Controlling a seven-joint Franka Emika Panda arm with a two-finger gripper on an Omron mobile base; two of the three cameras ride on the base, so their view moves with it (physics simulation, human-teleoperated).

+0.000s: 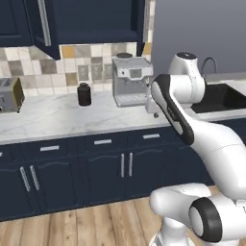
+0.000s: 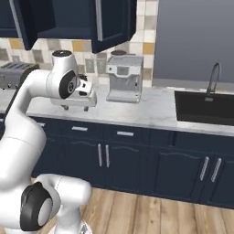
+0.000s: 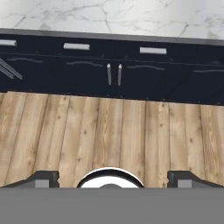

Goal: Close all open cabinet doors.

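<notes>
I see two cabinet doors swung out at the top of the frame: one (image 1: pixel 44 26) upper left in the left base view, the other (image 2: pixel 112 23) top centre in the right. My gripper (image 2: pixel 75 107) hangs low, jaws wide, holding nothing. I'd raise it and push flat on an outer panel.

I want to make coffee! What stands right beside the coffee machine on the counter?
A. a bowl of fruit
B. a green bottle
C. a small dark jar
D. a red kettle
C: a small dark jar stands on the marble counter just left of the grey coffee machine.
</notes>
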